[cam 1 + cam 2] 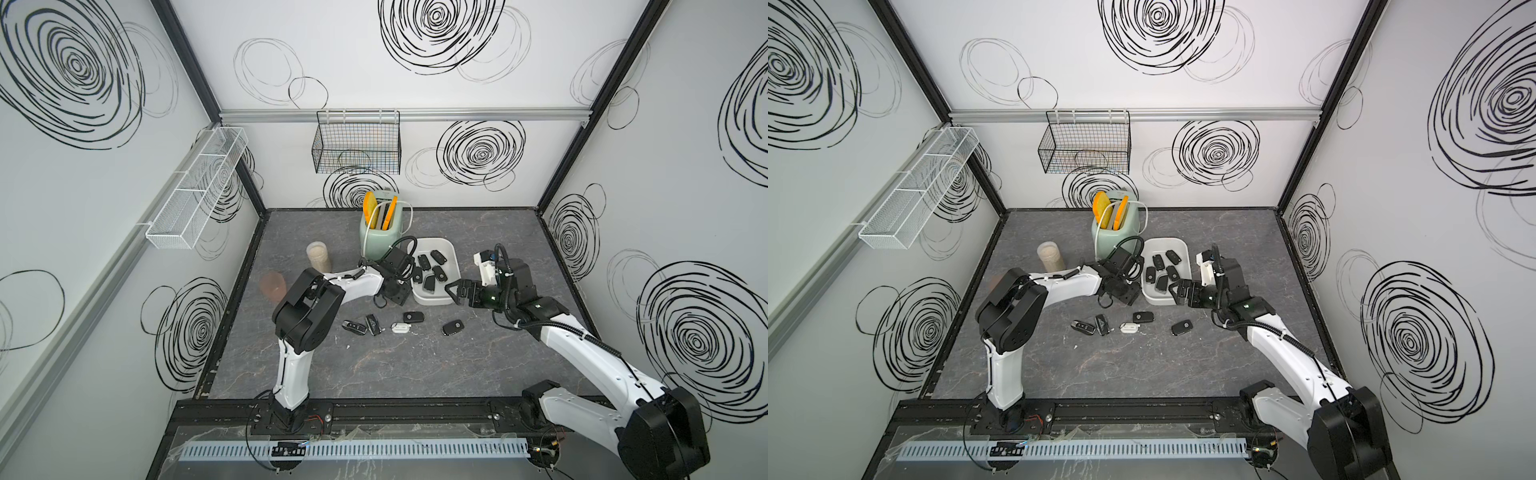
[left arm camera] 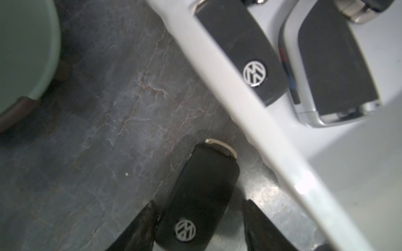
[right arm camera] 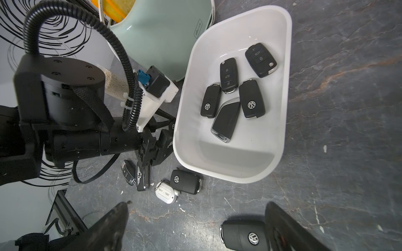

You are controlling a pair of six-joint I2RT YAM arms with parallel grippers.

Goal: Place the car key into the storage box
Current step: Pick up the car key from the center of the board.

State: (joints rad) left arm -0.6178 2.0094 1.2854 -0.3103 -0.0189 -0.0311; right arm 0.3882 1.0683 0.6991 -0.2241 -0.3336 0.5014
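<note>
Five keys point(image 3: 228, 121) lie inside the box point(image 3: 235, 160), which sits on the table point(image 1: 415, 374) near the toaster point(image 1: 380, 243). One more key point(image 2: 208, 173), black with a round logo, lies flat on the table just beside the box's outer wall, on the side toward the left arm, so it is outside the box. The left gripper point(image 2: 199, 203) sits low over it, its fingers point(image 2: 141, 226) on either side of the key's logo end. One finger is against the key's edge, while a strip of table shows between the other finger and the key, so the jaws are apart and not clamped. In both top views the gripper hides this key. The right gripper point(image 3: 196, 206) hangs above the table by the box's near corner, jaws spread wide and holding nothing. In the right wrist view a loose key point(image 3: 243, 236) shows partly behind one of its fingers. In front of the box, a white tag point(image 1: 401, 329) and three other keys point(image 1: 373, 324) lie in a rough row on the table
</note>
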